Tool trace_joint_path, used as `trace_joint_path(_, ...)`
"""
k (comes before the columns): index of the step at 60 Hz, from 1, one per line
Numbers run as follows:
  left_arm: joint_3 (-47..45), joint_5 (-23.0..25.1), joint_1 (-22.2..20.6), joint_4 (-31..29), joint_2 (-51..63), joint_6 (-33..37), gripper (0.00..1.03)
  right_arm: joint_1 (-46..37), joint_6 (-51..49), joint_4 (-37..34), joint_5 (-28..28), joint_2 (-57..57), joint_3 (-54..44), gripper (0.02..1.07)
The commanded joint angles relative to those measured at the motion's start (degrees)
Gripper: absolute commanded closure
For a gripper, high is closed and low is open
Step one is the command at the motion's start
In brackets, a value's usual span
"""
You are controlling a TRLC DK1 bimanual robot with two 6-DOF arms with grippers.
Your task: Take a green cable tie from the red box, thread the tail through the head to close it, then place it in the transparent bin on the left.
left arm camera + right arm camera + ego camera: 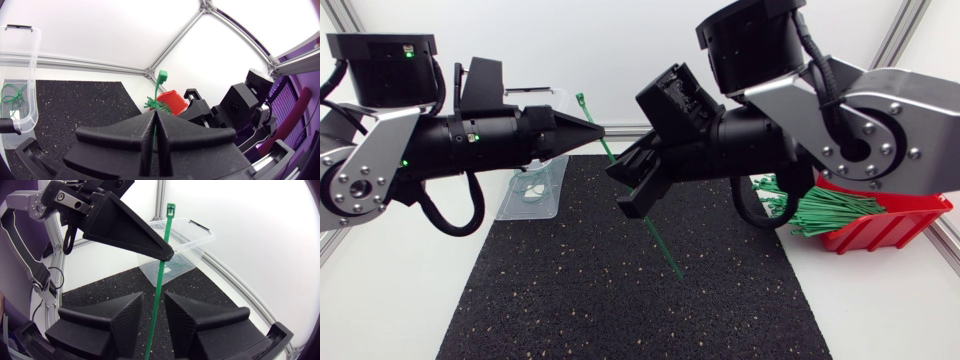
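Above the table's black mat (570, 300), the left arm (470, 140) and right arm (760, 130) meet mid-air between the bin (510, 208) and the red box (890, 225). The green tie (660, 240) hangs slanted between them. The left jaws are clamped together on the strap just below its head (580, 98). The right jaws stand apart, with the strap running between them, apparently untouched. The tail (678, 274) points down toward the mat. Threading looks like the step in hand. The right jaws would do best to close low on the strap, near the tail, for a short, stiff end. They can then curl it up in a smooth loop while the left grip holds firm, with the head's slot turned toward the approaching tip.
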Motion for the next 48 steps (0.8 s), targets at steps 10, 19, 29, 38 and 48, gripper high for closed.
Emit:
trace_joint_path(10, -1.2, 1.3, -0.1, 0.3, -0.2, 0.7, 1.0, 0.5, -0.2, 1.3, -0.4, 1.8, 1.1, 0.95)
trace_joint_path(19, -1.5, 1.8, 0.1, 0.6, -0.4, 0.6, 1.0, 0.5, 0.7, 2.0, -0.4, 1.7, 0.1, 1.01)
trace_joint_path(29, -1.8, 1.8, 0.3, 1.4, -0.5, 0.6, 1.0, 0.8, 1.4, 2.4, -0.4, 1.7, -0.5, 1.01)
trace_joint_path(38, -1.9, 1.8, 0.3, 1.9, -0.4, 0.6, 0.97, 1.2, 2.0, 2.4, -0.3, 1.7, -0.6, 1.01)
trace_joint_path(48, -2.1, 1.8, 0.6, 2.1, -0.4, 0.1, 0.94, 1.3, 2.7, 2.5, -0.3, 1.7, -0.8, 1.01)
